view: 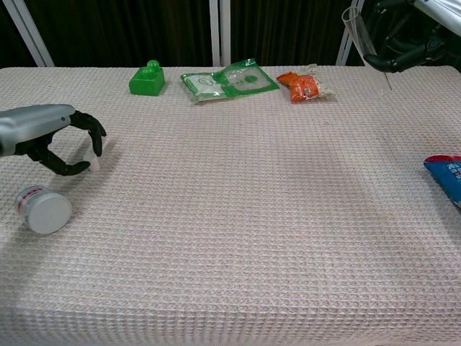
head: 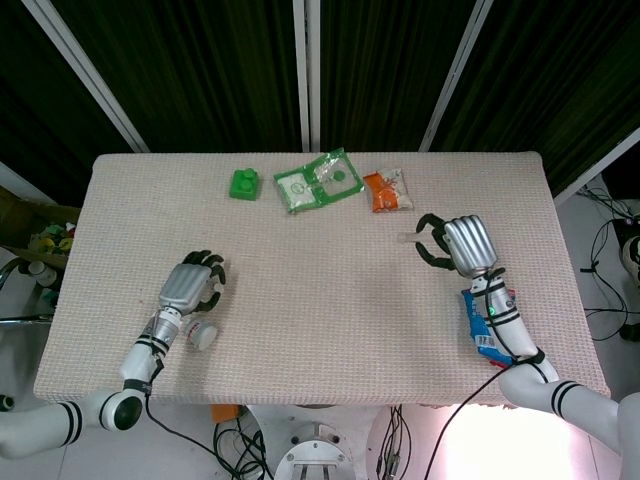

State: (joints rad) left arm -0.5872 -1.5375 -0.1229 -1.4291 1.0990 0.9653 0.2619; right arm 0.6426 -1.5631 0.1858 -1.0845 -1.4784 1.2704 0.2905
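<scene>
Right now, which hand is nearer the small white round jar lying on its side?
Left. The left hand hovers just behind the small white round jar; the right hand is across the table, by the orange packet.

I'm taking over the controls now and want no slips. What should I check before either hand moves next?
1. Right hand grips the clear tube, which is tilted and off the table: ok.
2. Left hand has a firm hold on the small white piece at its fingertips: cannot tell whether it is pinched or only touched.
3. White jar is stable: not ok, it lies on its side beside the left hand and might roll.
4. Blue packet is out of the arm's way: not ok, it lies close under the right forearm.
5. Green brick, green packet and orange packet are apart from both hands: ok.
</scene>
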